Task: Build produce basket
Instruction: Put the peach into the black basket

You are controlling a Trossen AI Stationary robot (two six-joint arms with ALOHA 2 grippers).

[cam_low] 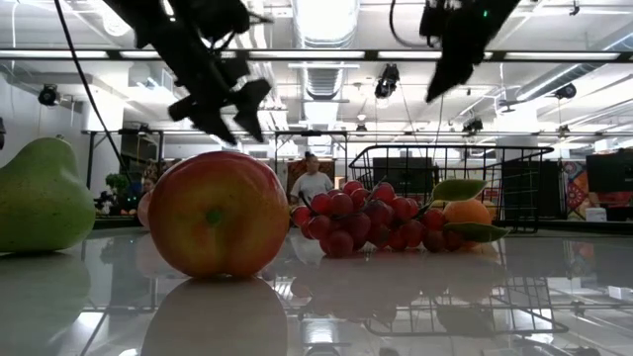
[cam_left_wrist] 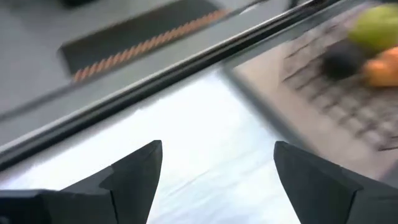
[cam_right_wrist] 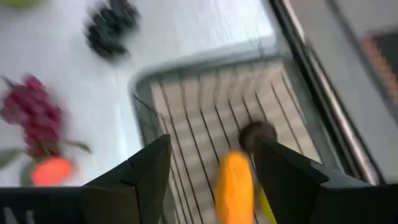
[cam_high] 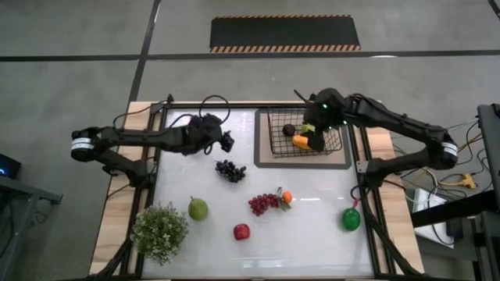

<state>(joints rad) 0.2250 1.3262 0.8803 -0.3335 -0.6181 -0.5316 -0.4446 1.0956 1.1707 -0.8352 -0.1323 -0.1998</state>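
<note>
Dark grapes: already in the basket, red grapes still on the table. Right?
Not quite. The high view shows the dark grapes lying on the table, outside the basket and to its left. The red grapes are on the table, as you said.

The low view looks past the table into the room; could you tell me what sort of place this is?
Probably a robotics lab or workshop hall: exposed ceiling ducts and lights, a hazard-striped floor mat, and a person among equipment behind the table.

A black wire basket [cam_high: 306,139] is holding an orange mango [cam_high: 300,143]. Nearer the white tabletop [cam_high: 312,234] front than the basket are lying dark grapes [cam_high: 230,170], red grapes [cam_high: 262,204], a green pear [cam_high: 198,208] and a red apple [cam_high: 241,232].
</note>
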